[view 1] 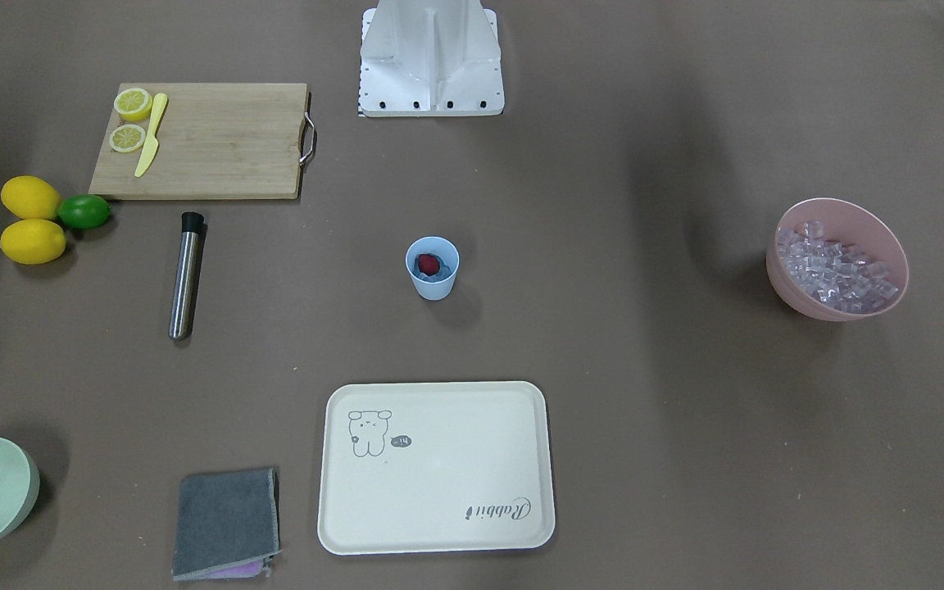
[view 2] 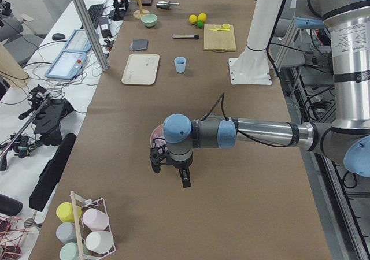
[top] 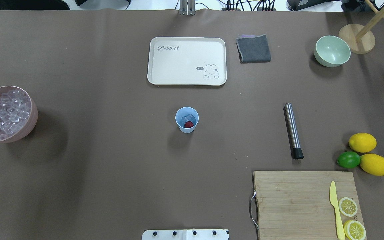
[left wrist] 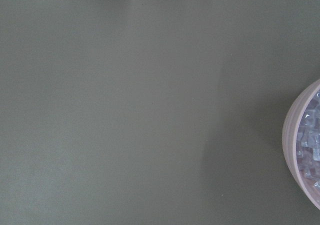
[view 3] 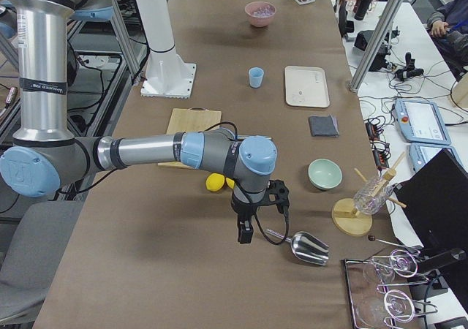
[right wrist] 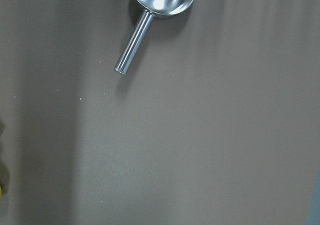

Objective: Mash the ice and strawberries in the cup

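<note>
The light-blue cup (view 1: 432, 268) (top: 186, 120) stands upright mid-table. Inside it lie a red strawberry (view 1: 428, 264) (top: 188, 124) and some clear ice (top: 188, 118). More ice cubes (view 1: 834, 267) (top: 5, 111) fill the pink bowl (view 1: 775, 262) (top: 34, 115) at the table's left end. My left gripper (view 2: 173, 170) hangs beside that bowl, far from the cup. My right gripper (view 3: 245, 234) hovers at the other end, close to a metal scoop (view 3: 308, 247) (right wrist: 160, 0). Both grippers show only in the side views, so I cannot tell whether they are open or shut.
A steel rod with a black end (view 1: 186, 274) (top: 293, 130) lies right of the cup. A cream tray (top: 187, 80), a grey cloth (top: 253, 49) and a green bowl (top: 332, 51) sit at the far edge. The cutting board (top: 292, 200) holds lemon slices and a yellow knife; lemons (top: 362, 142) and a lime (top: 348, 159) lie beside it.
</note>
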Tool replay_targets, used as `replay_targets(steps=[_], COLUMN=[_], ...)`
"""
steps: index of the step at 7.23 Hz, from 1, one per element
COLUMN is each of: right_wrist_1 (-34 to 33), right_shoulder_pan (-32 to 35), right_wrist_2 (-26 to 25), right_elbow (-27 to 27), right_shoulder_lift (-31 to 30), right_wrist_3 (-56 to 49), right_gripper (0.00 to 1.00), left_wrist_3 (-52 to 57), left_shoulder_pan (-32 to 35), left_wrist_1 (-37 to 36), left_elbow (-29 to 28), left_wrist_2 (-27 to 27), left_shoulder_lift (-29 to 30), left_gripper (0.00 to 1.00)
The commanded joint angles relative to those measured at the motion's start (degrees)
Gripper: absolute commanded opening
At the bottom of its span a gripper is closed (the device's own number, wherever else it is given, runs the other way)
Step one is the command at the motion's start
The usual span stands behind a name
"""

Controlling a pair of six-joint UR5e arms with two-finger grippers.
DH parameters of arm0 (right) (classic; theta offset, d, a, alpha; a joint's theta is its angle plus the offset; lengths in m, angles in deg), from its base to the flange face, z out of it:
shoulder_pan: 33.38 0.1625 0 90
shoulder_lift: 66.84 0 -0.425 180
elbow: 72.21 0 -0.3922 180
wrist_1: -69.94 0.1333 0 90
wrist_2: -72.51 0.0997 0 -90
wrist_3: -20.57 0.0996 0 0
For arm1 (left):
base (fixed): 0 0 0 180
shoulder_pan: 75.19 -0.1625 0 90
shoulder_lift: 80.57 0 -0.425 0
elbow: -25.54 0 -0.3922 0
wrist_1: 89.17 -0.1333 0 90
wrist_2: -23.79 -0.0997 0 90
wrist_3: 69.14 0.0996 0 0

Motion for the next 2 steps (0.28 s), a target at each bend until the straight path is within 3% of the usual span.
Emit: replay_targets(steps=[1,2], right_wrist_1=[0.0,0.0], right_shoulder_pan=[0.0,0.0], right_wrist_2=[0.0,0.0], right_elbow=[-0.7,-0.7], right_shoulder_lift=[-0.1,-0.1], right_wrist_3=[0.0,0.0], right_gripper=[1.0,1.0], left_wrist_3=[0.0,0.0], left_shoulder_pan=[0.0,0.0], left_wrist_1=[0.0,0.0], left_elbow=[0.0,0.0], left_wrist_2=[0.0,0.0], left_shoulder_lift=[-0.1,-0.1], left_gripper=[0.99,0.99])
